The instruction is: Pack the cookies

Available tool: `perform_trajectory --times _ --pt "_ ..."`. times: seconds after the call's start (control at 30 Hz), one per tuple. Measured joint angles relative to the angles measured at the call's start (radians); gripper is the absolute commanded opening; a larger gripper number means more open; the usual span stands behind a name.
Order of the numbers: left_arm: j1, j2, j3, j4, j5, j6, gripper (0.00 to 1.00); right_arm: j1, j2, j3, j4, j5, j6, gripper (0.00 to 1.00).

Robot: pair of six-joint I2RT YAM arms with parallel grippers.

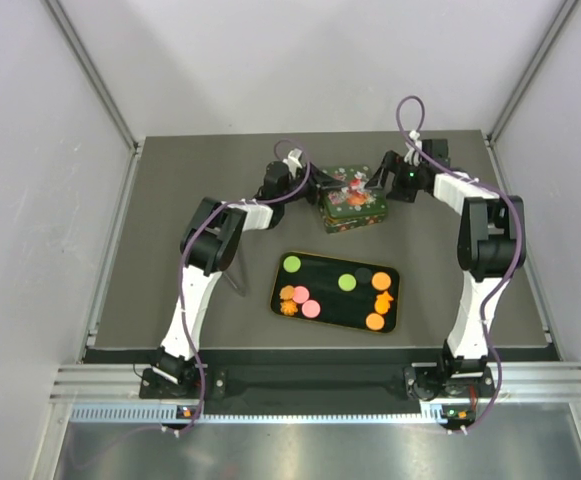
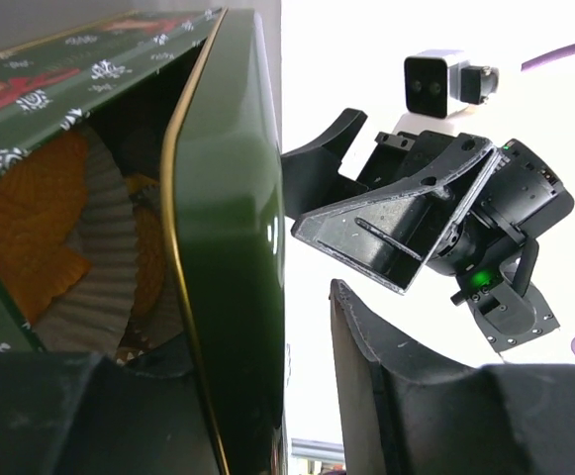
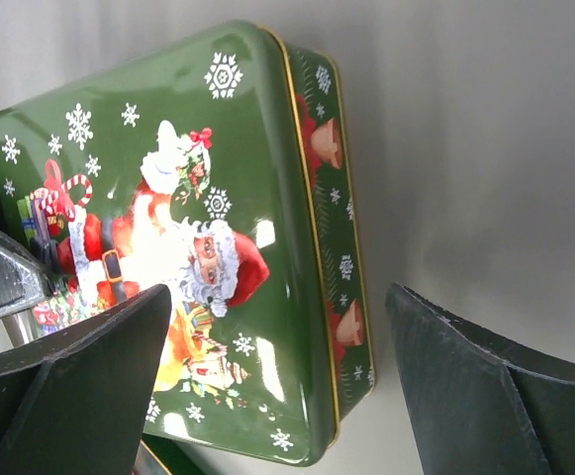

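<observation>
Lid step at the tin, some cookies already packed.
More cookies (image 1: 381, 280) lie on a tray (image 1: 330, 266) just nearer than the tin (image 1: 350, 210). The left tool (image 1: 313, 190), part-open, straddles the tilted lid's (image 3: 168, 228) rim, and the right tool (image 3: 279, 297) gapes wide over it. Next, likely: clear the lid, then pinch one cookie.

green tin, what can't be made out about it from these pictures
Top external: the tin is too small, and crowded by the left gripper and right gripper, to show any lid gap.
Left wrist: the paper cups are partly hidden by the tin's walls; their count is unclear.
Right wrist: the Santa lid hides all contents; its lower edge is behind the fingers.
</observation>
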Motion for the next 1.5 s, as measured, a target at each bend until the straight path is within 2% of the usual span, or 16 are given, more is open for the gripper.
perform_trajectory --times 0.67,0.97,1.23,1.33,1.43,1.5 --pt "0.036 -0.109 -0.104 -0.08 0.016 0.079 0.33 0.039 0.037 0.039 -0.023 -0.005 -0.022 0.91" --pt "0.053 -0.134 -0.177 -0.081 0.016 0.096 0.41 0.091 0.063 0.071 -0.023 -0.024 -0.045 0.95" --pt "0.072 -0.178 -0.23 -0.084 0.019 0.113 0.46 0.126 0.071 0.084 -0.021 -0.045 -0.054 0.91" --pt "0.076 -0.193 -0.24 -0.105 0.019 0.132 0.44 0.13 0.072 0.084 -0.021 -0.049 -0.054 0.87" --pt "0.078 -0.209 -0.251 -0.135 0.018 0.154 0.32 0.131 0.072 0.084 -0.021 -0.055 -0.054 0.87" --pt "0.08 -0.217 -0.259 -0.148 0.016 0.168 0.3 0.131 0.072 0.084 -0.021 -0.056 -0.054 0.87"
